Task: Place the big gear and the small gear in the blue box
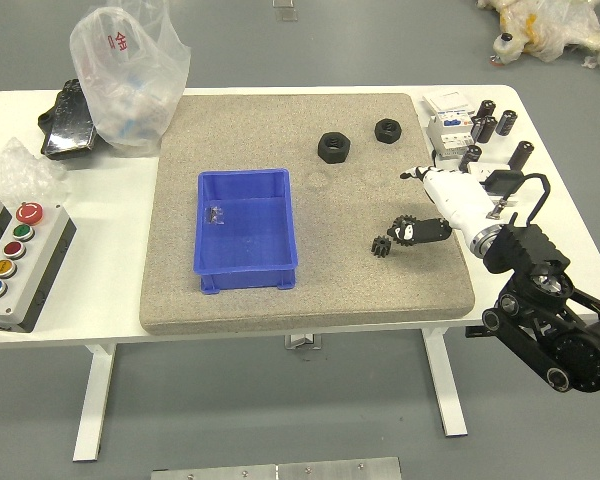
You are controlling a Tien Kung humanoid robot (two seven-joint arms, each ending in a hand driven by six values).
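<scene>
Black and jointed, the robot's right arm (548, 290) comes in low from the right and crosses the near right corner of the white tabletop (120, 300). Its white-backed right hand (464, 207) reaches left over the beige speckled mat (280, 310). A black thumb, as I read it, sticks out over the large black toothed gear (404, 231), well apart from the fingertips on the far side, so the hand looks open and grasps nothing. That spread seems meant to straddle the big gear before closing; whether thumb and gear touch, I cannot tell.

Just left of it and slightly nearer lies the small black toothed gear (381, 246), loose on the mat. It sits so close that a careless sweep could nudge it away, which is reason enough to take the big one from the right.

Left of both gears, the rectangular blue plastic box (245, 245) stands with its top open, handy for a short carry sideways. A small clear piece (215, 215) lies inside; neither gear does. Farther left, the grey control box with coloured buttons (25, 262) stands off the mat, out of that path.

Beyond the gears, two black hexagonal nuts, one nearer (333, 147) and one farther right (387, 130), sit well apart from the hand. They are not wanted here and are best left alone. At the far left slumps a translucent plastic bag (130, 75).
</scene>
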